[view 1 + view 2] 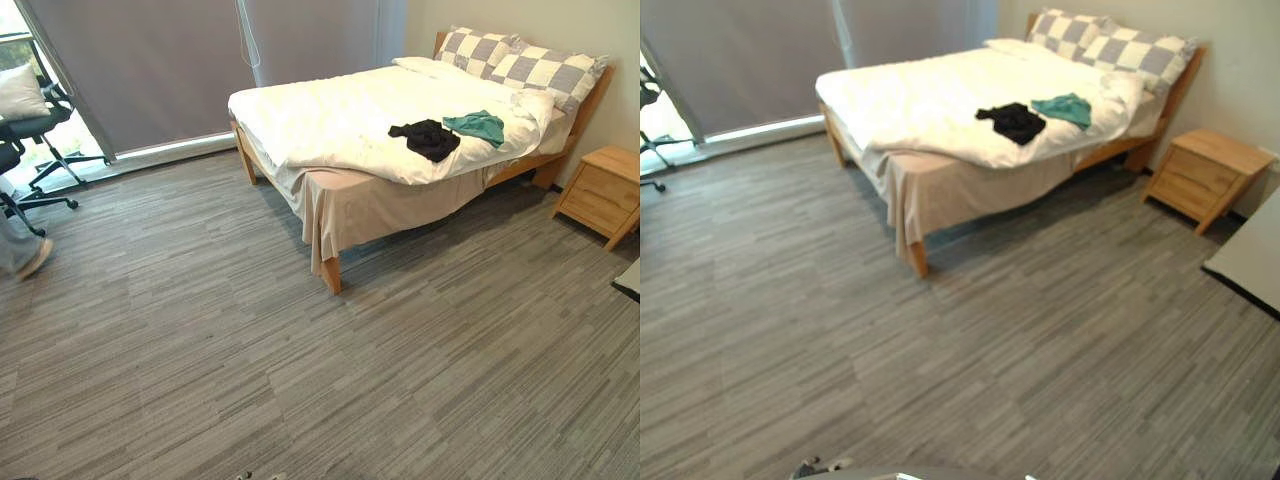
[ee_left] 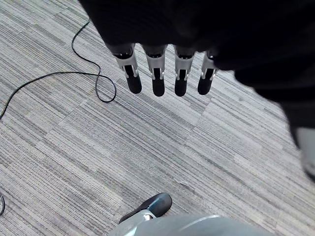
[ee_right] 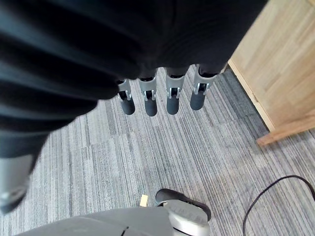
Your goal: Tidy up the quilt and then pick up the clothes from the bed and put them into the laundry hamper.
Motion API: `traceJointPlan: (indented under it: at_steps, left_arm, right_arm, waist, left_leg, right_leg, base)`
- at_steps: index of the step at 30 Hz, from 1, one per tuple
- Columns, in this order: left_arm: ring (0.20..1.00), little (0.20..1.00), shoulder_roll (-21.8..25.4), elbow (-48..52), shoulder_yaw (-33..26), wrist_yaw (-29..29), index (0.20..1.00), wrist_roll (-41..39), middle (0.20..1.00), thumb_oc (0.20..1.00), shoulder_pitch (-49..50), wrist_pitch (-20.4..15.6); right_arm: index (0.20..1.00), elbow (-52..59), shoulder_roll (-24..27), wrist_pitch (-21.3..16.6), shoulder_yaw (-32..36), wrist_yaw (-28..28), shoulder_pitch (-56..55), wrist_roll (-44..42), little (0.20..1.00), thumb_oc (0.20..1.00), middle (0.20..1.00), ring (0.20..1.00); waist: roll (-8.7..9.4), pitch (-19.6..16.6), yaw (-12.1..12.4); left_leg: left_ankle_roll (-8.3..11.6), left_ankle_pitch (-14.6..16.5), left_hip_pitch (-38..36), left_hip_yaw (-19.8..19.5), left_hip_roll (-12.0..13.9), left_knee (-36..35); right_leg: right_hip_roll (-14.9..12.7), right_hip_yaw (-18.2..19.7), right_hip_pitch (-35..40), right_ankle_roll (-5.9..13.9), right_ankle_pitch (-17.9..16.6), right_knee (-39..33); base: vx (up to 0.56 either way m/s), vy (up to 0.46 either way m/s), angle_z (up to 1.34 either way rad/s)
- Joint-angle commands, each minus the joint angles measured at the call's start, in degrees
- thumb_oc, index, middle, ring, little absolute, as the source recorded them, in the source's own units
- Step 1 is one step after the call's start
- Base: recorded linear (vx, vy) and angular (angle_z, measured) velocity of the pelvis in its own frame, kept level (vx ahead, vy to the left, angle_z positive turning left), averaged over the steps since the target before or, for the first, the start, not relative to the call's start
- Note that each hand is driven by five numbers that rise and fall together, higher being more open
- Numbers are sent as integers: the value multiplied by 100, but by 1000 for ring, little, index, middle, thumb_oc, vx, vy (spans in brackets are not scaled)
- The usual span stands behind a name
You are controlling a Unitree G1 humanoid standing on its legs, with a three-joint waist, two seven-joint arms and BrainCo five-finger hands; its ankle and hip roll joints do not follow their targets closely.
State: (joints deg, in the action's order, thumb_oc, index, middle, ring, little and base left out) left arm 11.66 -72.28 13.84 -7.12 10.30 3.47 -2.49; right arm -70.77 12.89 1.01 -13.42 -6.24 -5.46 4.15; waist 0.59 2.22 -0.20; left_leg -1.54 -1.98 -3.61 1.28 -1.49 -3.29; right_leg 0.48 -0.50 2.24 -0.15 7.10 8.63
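Across the room, on the wooden bed, a white quilt lies spread, with a black garment and a teal garment just beside each other near the checked pillows. Both clothes lie well apart from the robot's hands. Its left hand hangs over the grey striped floor, fingers straight and holding nothing; its right hand hangs likewise, near a wooden panel. A nightstand stands beside the bed.

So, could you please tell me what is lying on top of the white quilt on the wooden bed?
On the white quilt lie a black garment and a teal garment, close together. Anything beneath the quilt is hidden.
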Motion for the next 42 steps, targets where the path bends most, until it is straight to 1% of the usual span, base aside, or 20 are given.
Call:
traceJointPlan:
  at_steps: [1,13,15,17,19,20,22,24,26,28,29,30,31,32,33,36,37,38,40,42]
  left_arm:
    - [1000,1000,80,-179,-17,-141,1000,261,1000,1000,-412,-28]
    - [1000,1000,143,35,128,-224,1000,317,1000,1000,-577,-42]
    - [1000,1000,186,132,114,-235,1000,187,1000,1000,-661,-61]
    - [1000,1000,234,163,101,-208,1000,164,1000,1000,-680,-65]
    - [1000,1000,241,206,113,-179,1000,147,1000,1000,-723,-21]
    - [1000,1000,259,171,123,-151,1000,161,1000,1000,-771,-15]
    - [1000,1000,284,111,173,-160,1000,260,1000,1000,-809,0]
    - [1000,1000,312,-94,265,-133,1000,701,1000,1000,-867,59]
    - [1000,1000,296,-238,379,-56,1000,976,1000,1000,-842,17]
    - [1000,1000,279,-266,394,-67,1000,1017,1000,1000,-778,69]
    - [1000,1000,261,-237,370,-106,1000,952,1000,1000,-772,79]
    - [1000,1000,263,-237,369,-106,1000,952,1000,1000,-772,79]
    - [1000,1000,282,-132,390,-101,1000,931,1000,1000,-791,84]
    - [1000,1000,319,135,403,-200,1000,751,1000,1000,-852,80]
    - [1000,1000,339,281,421,-304,1000,615,1000,1000,-940,60]
    - [1000,1000,299,425,476,-368,1000,455,1000,1000,-1078,-3]
    - [1000,1000,263,542,507,-379,1000,431,1000,1000,-1074,-44]
    - [1000,1000,263,543,507,-379,1000,431,1000,1000,-1072,-43]
    - [1000,1000,277,406,537,-373,1000,630,1000,1000,-1091,14]
    - [1000,1000,242,367,530,-312,1000,592,1000,1000,-1053,2]
  right_arm:
    - [1000,7,138,-37,-46,-95,492,133,1000,1000,1000,1000]
    - [1000,174,216,17,-161,-217,766,373,1000,1000,1000,1000]
    - [1000,206,239,10,-115,-227,826,331,1000,1000,1000,1000]
    - [1000,205,242,0,-60,-210,813,311,1000,1000,1000,1000]
    - [1000,230,283,38,69,-199,817,244,1000,1000,1000,1000]
    - [1000,190,291,42,195,-221,802,132,1000,1000,1000,1000]
    - [1000,119,286,62,234,-264,730,94,1000,1000,1000,1000]
    - [1000,13,240,96,441,-277,549,-82,1000,1000,1000,1000]
    - [1000,-241,241,100,499,-283,342,-100,1000,1000,1000,1000]
    - [1000,-449,325,176,479,-240,278,12,1000,1000,1000,1000]
    - [1000,-535,359,180,462,-223,244,94,1000,1000,1000,1000]
    - [1000,-535,357,180,461,-222,245,94,1000,1000,1000,1000]
    - [1000,-562,378,195,437,-224,221,162,1000,1000,1000,1000]
    - [1000,-464,345,205,277,-314,229,276,1000,1000,1000,1000]
    - [1000,-410,412,207,204,-323,337,280,1000,1000,1000,1000]
    - [1000,-330,474,205,132,-350,538,331,1000,1000,1000,1000]
    - [1000,-197,566,166,99,-354,625,316,1000,1000,1000,1000]
    - [1000,-196,567,166,99,-353,624,316,1000,1000,1000,1000]
    - [1000,-145,596,86,228,-334,679,185,1000,1000,1000,1000]
    - [1000,-150,561,96,277,-296,644,121,1000,1000,1000,1000]
  waist:
    - [16,477,-22]
    - [20,750,0]
    - [23,806,40]
    - [3,855,61]
    - [-126,1110,-89]
    - [-168,1172,-215]
    - [-131,1189,-346]
    - [-22,1125,-666]
    - [-113,997,-857]
    - [-177,932,-921]
    - [-230,900,-926]
    - [-215,889,-931]
    - [-150,926,-878]
    - [1,1115,-693]
    - [137,1197,-587]
    - [280,1237,-411]
    - [227,1196,-283]
    - [249,1191,-274]
    - [147,1016,-189]
    - [117,971,-196]
  left_leg:
    - [303,572,-404,375,105,-171]
    - [235,562,-94,355,83,-171]
    - [180,604,-51,364,102,-171]
    - [126,669,-118,383,127,-171]
    - [17,805,-495,311,211,-163]
    - [75,937,-746,280,256,-171]
    - [147,1116,-933,245,228,-171]
    - [363,1489,-1363,143,179,-171]
    - [439,1653,-1800,82,284,-171]
    - [555,1273,-1724,91,441,679]
    - [722,748,-1528,220,561,1472]
    - [722,735,-1511,212,547,1471]
    - [786,313,-911,251,621,2522]
    - [715,-122,-23,279,684,4271]
    - [621,-11,408,354,697,4788]
    - [532,230,778,646,832,4321]
    - [511,360,947,908,695,2867]
    - [505,324,919,928,668,2805]
    - [534,280,610,1078,537,909]
    - [465,343,489,1077,496,763]
  right_leg:
    - [-389,82,416,649,-245,-1119]
    - [-387,96,52,681,-189,-959]
    - [-364,40,-265,723,-95,-362]
    - [-367,-91,-623,925,-128,546]
    - [-367,-96,-1496,1238,-720,2347]
    - [-308,-128,-1936,1128,-588,2474]
    - [-396,-285,-1960,1052,-508,1538]
    - [-550,-259,-2119,1140,-849,-618]
    - [-407,-58,-2110,1108,-968,-779]
    - [-220,-47,-1942,891,-1089,-502]
    - [-115,-88,-1726,762,-1085,-485]
    - [-130,-87,-1736,762,-1097,-494]
    - [-166,-122,-1469,645,-1035,-565]
    - [-167,-124,-974,320,-841,-684]
    - [-225,-67,-741,256,-768,-788]
    - [-369,-36,-348,284,-629,-970]
    - [-412,15,-61,382,-502,-1065]
    - [-437,29,-66,387,-506,-1067]
    - [-405,-101,196,489,-230,-907]
    - [-317,-80,130,492,-138,-579]
  base:
    - [0,0,0]
    - [44,28,-4]
    - [38,44,0]
    - [80,62,-10]
    - [308,120,-16]
    - [483,81,17]
    - [496,-28,47]
    - [794,-135,46]
    - [937,-131,45]
    - [749,-168,17]
    - [443,-149,33]
    - [377,-191,48]
    - [401,-293,43]
    - [540,-374,22]
    - [532,-319,4]
    - [397,-9,-36]
    - [309,113,-38]
    - [489,189,-46]
    - [484,186,-39]
    - [338,137,-6]
